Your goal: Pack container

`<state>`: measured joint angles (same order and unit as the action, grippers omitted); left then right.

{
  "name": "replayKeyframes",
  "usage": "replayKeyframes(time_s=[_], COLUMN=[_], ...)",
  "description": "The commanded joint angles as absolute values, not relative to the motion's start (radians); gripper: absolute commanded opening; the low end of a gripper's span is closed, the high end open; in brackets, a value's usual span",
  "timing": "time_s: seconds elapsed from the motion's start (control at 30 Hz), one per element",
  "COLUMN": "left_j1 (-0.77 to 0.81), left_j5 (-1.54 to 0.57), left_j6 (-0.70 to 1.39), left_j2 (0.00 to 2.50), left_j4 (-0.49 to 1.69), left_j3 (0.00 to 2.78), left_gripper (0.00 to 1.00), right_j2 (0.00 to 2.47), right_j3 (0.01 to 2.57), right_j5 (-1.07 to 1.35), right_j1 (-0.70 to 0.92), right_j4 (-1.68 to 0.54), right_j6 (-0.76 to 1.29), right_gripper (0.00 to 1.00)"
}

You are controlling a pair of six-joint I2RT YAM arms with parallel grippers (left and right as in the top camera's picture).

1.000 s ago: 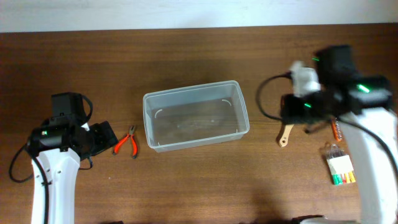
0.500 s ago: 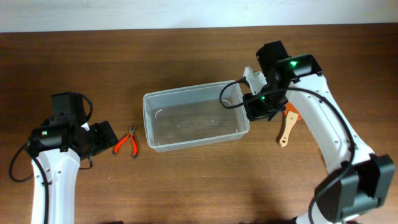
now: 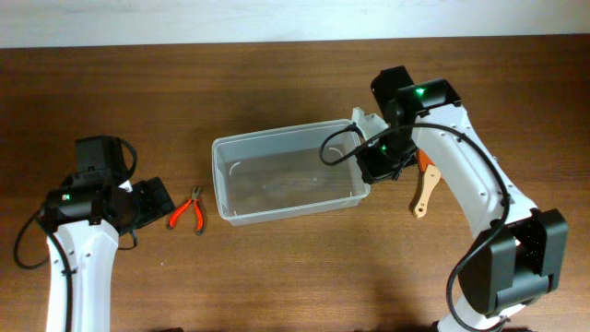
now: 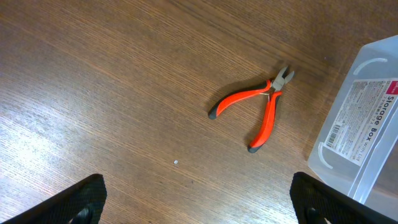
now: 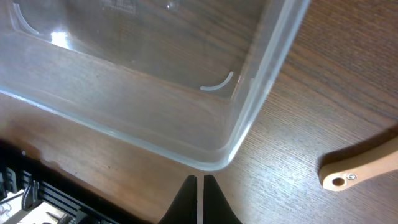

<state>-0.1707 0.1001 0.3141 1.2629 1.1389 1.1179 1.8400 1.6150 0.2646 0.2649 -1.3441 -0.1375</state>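
Note:
The container [image 3: 224, 181] is a clear plastic tub in the middle of the table, with nothing in it. It also shows in the left wrist view [image 4: 367, 124] and in the right wrist view [image 5: 155, 93]. My right gripper [image 3: 373, 166] is shut and holds nothing; its tips [image 5: 200, 198] hang just outside a rounded corner of the tub's right end. My left gripper [image 3: 152, 205] is open wide and empty [image 4: 199, 202], left of the orange-handled pliers [image 3: 187, 210], which lie flat on the wood [image 4: 255, 106].
A wooden-handled tool [image 3: 424, 195] with an orange part lies right of the tub, close to my right arm; its handle end shows in the right wrist view [image 5: 360, 171]. The table's front edge shows dark at the lower left of that view.
My right arm has swung in from the right side of the table to the tub's right end, then shifted only slightly. The left arm and the pliers have not moved.

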Motion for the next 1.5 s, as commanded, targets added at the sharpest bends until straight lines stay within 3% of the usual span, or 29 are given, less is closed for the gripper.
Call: replayKeyframes(time_s=[0.0,0.9,1.13,1.3,1.4,1.47], left_j1=[-0.167,-0.167,-0.167,-0.166,-0.166,-0.166], left_j5=[0.085,0.086,0.086,0.096,0.101,0.089], left_j6=[0.324,0.324,0.324,0.294,0.255,0.245], left_j2=[1.258,1.258,1.258,1.258,1.258,1.258], left_j4=[1.136,1.135,1.132,1.129,1.129,1.129], left_j3=[1.113,1.113,1.113,1.113,1.113,1.113], left_gripper=[0.96,0.96,0.96,0.96,0.96,0.96], right_j2=[1.858,1.858,1.858,1.858,1.858,1.858], right_j3=[1.591,1.401,1.45,1.628,1.813,1.957], right_j5=[0.277,0.277,0.277,0.273,0.216,0.137], right_j1=[0.282,0.321,0.32,0.32,0.319,0.319], right_j4=[-1.325,-1.247,-1.247,-1.311,-1.409,-1.499], right_j6=[-0.158,-0.184,-0.183,-0.184,-0.184,-0.183], right_gripper=[0.04,0.04,0.04,0.05,0.16,0.34])
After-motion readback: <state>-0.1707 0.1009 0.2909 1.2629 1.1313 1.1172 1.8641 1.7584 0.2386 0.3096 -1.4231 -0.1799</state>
